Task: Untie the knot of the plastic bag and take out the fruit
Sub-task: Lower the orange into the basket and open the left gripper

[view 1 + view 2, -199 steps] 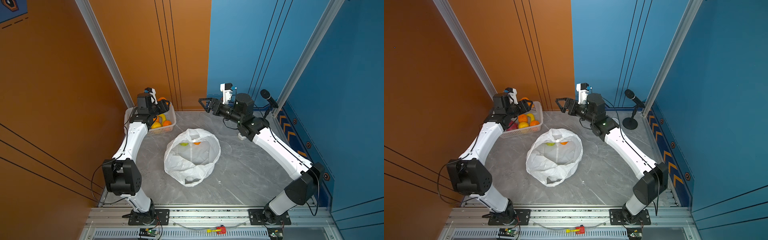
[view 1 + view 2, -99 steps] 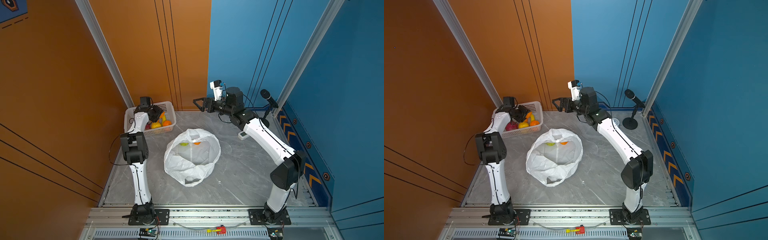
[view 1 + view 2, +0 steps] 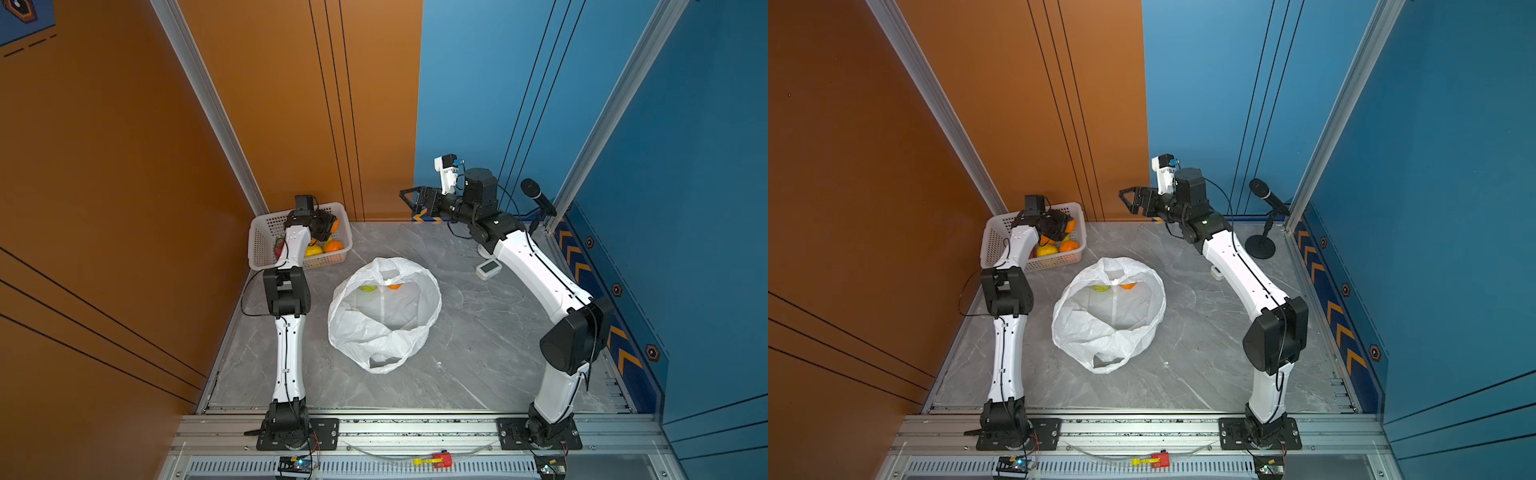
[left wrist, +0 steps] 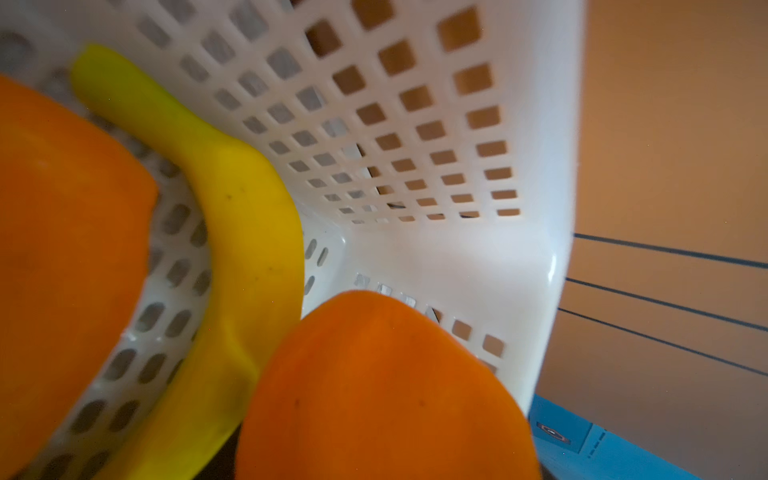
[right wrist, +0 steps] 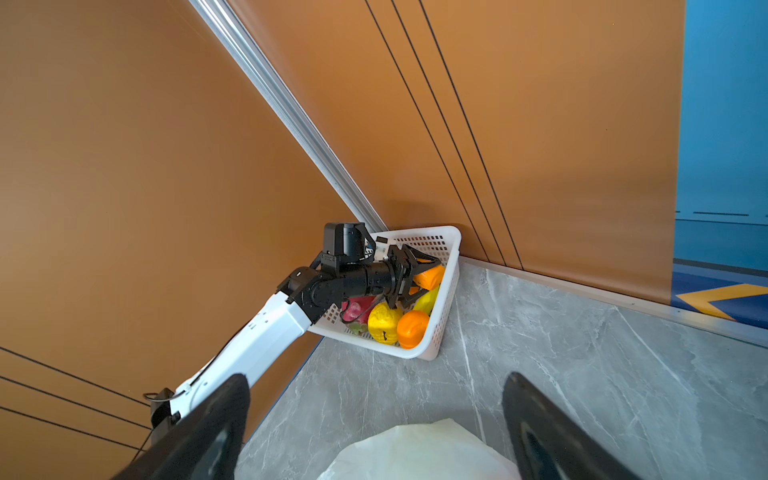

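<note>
Left pincer (image 5: 415, 270) grips an orange (image 5: 430, 277) over the basket (image 5: 436, 332), at its far corner with the walls close. If released high, it may bounce off the piled fruit (image 5: 384, 322).
Centre worktop (image 3: 478, 332): plastic bag (image 3: 374, 332), untied and gaping. Green fruit (image 3: 368, 288) and orange fruit (image 3: 392, 286) sit under its far lip; the film may snag.
Right pincer (image 3: 409, 201) is wide, empty, aloft, with free room below.

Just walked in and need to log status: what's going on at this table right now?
The left gripper holds an orange over the white basket, which has other fruits in it. The plastic bag lies open, a green fruit and an orange one inside. The right gripper hangs open and empty, away from it.
</note>
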